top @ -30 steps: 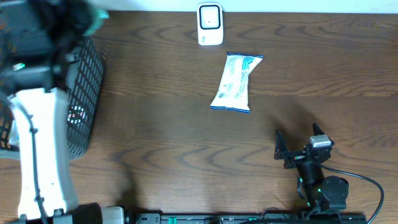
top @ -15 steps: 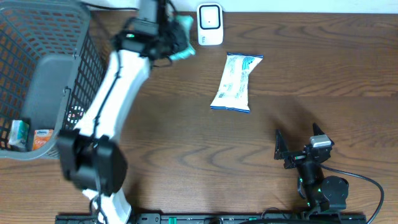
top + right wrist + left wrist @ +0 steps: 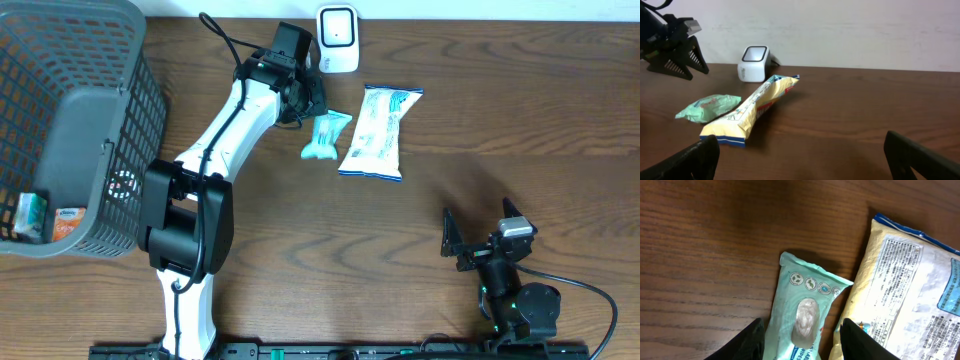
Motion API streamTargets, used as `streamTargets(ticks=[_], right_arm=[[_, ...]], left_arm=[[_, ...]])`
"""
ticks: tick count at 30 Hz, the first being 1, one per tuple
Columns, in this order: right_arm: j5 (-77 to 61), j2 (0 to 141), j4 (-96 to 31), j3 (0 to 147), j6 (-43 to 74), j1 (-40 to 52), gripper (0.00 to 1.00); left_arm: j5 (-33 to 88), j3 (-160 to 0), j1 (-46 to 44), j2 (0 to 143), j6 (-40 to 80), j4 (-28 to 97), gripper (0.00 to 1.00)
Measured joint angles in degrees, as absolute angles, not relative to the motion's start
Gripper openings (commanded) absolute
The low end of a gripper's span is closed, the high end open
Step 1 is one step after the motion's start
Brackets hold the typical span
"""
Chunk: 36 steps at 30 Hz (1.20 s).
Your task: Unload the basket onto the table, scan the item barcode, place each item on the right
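Left hand (image 3: 802, 330): positioned in the upper centre of the overhead frame, just left of the white scanner (image 3: 338, 40). Its fingers (image 3: 752, 340) stand partly apart and have hold of nothing. In the left wrist view they frame the near end of the teal packet (image 3: 326, 136) with a gap on each side. In the right wrist view the hand hangs above and clear of the packet.

Teal packet: lies flat on the wooden surface (image 3: 250, 230), below and slightly left of the scanner. Its right edge is just beside the larger white and blue pack (image 3: 379, 131); contact between the two cannot be confirmed.

Right hand (image 3: 480, 214): lower right of the overhead frame, fingers spread wide, nothing between them, well apart from both packets.

Grey mesh basket (image 3: 142, 130): far left of the frame, with two small boxes (image 3: 48, 218) at its bottom.
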<state>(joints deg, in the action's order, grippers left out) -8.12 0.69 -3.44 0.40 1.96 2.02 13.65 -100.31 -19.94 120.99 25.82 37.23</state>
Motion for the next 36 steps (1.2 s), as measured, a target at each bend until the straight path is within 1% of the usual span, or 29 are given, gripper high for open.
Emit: streamTargets(ticks=[4,11,14,20,25,31,36], right_arm=[[-8.1,0.7,-3.5,0.4,2.0,2.0,0.99],[-8.1,0.7,-3.4,0.4,2.0,2.0,0.99],[-8.1,0.7,-3.5,0.4,2.0,2.0,0.99],[-8.1,0.7,-3.4,0.4,2.0,2.0,0.99],[-8.1,0.7,-3.4,0.4,2.0,2.0,0.99],[-8.1,0.7,-3.4,0.4,2.0,2.0,0.99],[-8.1,0.7,-3.4,0.4,2.0,2.0,0.99]], left_arm=[[13.6,-100.3,-19.9,121.0,25.7,36.3,0.46],[13.9,-100.3,-20.2,120.5,26.9,32.9,0.26],[13.9,-100.3,-21.0,120.3,28.6,32.7,0.23],[13.9,-100.3,-24.7,120.4,31.1,32.2,0.22],[13.9,-100.3,-29.2,121.7,31.6,29.4,0.22],[13.6,-100.3,-33.4,127.4,31.7,26.8,0.22],[13.5,-100.7,-34.2,131.1,31.3,25.9,0.22]])
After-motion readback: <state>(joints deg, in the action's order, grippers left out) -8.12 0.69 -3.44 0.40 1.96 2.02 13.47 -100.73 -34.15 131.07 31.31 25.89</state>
